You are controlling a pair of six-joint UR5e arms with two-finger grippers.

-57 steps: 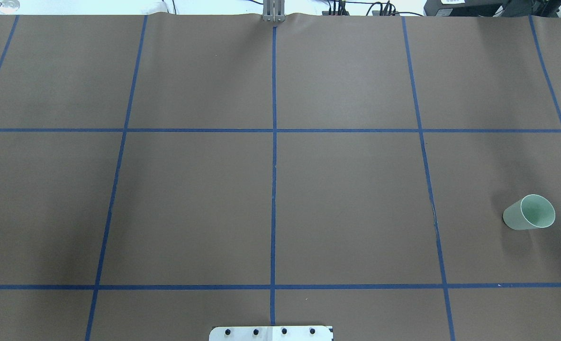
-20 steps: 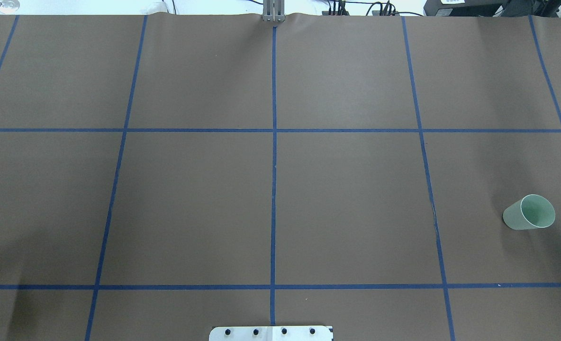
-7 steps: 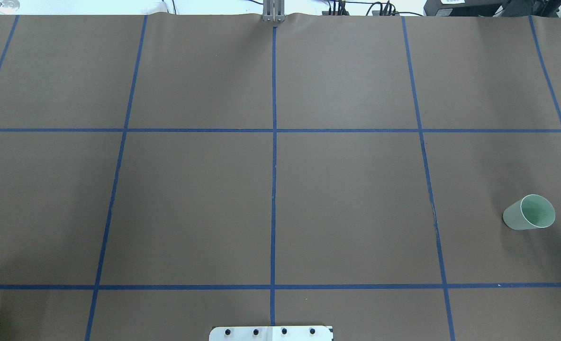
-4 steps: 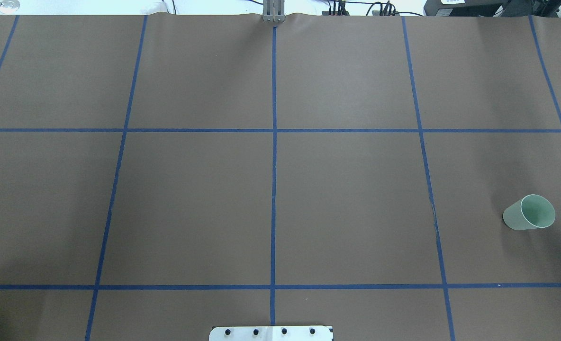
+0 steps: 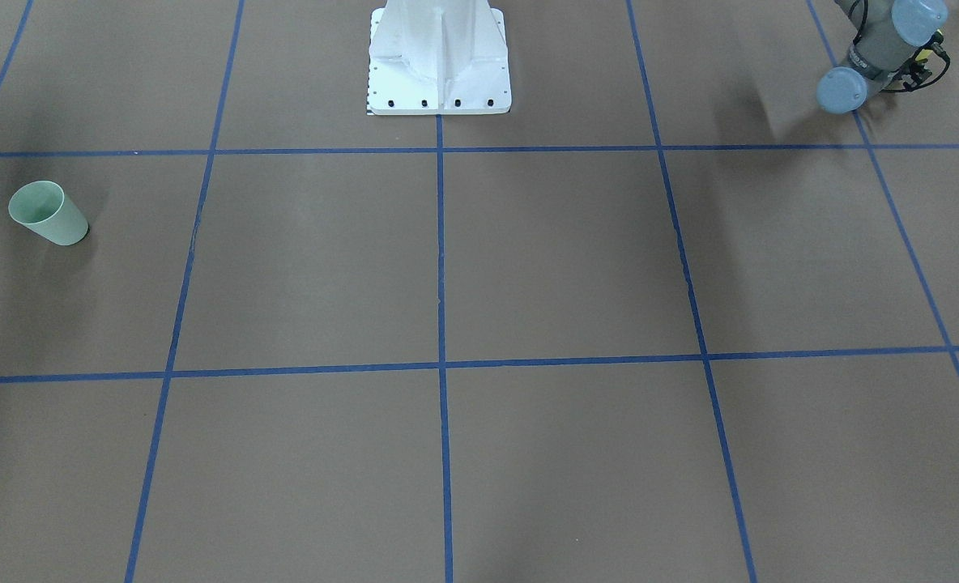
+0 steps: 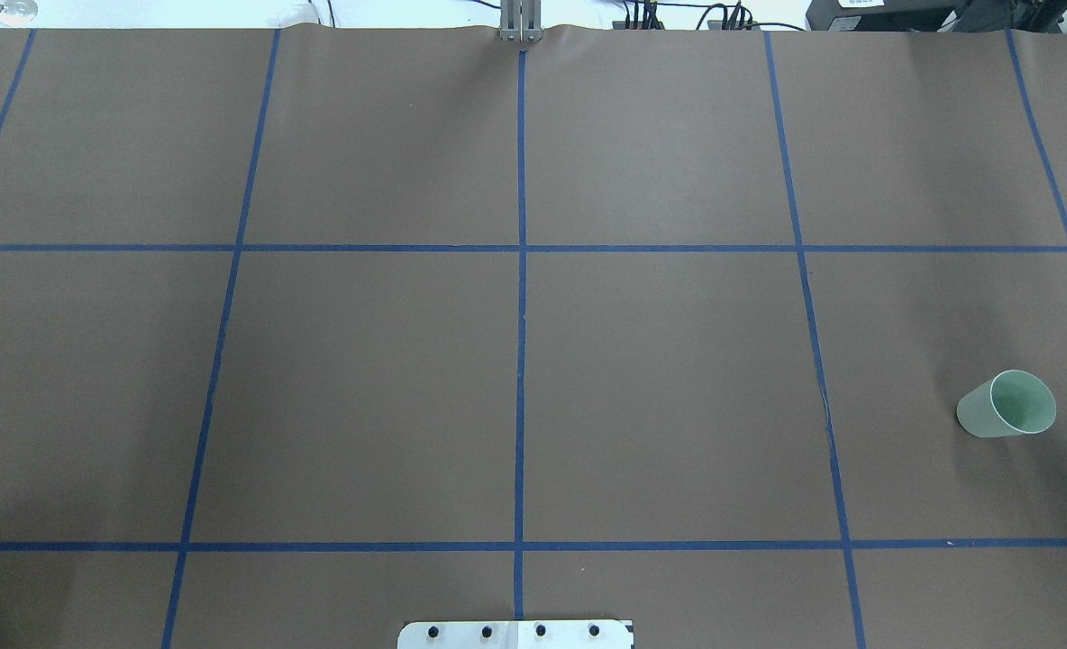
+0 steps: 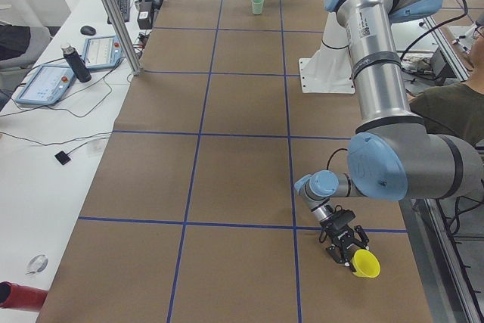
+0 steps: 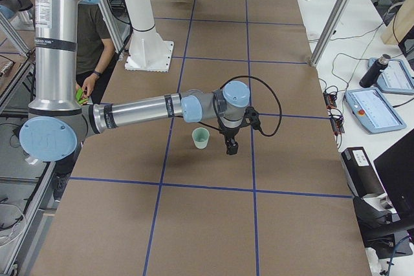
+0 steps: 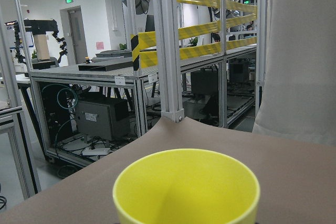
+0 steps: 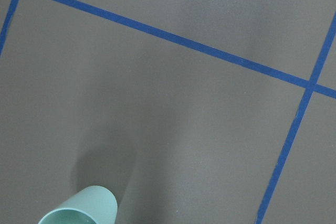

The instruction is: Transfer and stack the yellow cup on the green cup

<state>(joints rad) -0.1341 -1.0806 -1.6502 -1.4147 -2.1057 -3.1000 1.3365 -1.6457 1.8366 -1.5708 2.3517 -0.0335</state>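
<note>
The green cup [image 6: 1007, 404] stands upright at the table's right side; it also shows in the front-facing view [image 5: 48, 213], the right view [image 8: 201, 138] and the right wrist view [image 10: 79, 208]. The right gripper [image 8: 231, 150] points down just beside it, apart from it; I cannot tell if it is open or shut. The yellow cup [image 7: 365, 264] is at the table's left end, at the tip of the left gripper [image 7: 349, 253]. The cup is at the bottom middle of the left wrist view [image 9: 186, 187], where no fingers show. The left gripper is closing on it.
Blue tape lines divide the brown table cover into squares. The white robot base [image 5: 439, 57] stands at the near middle edge. A person [image 8: 90, 43] sits beside the base. A side table holds tablets and a bottle [image 7: 76, 62].
A small dark tip has come in at the overhead view's right edge, and the shadow at lower left has shifted. The green cup has not moved.
</note>
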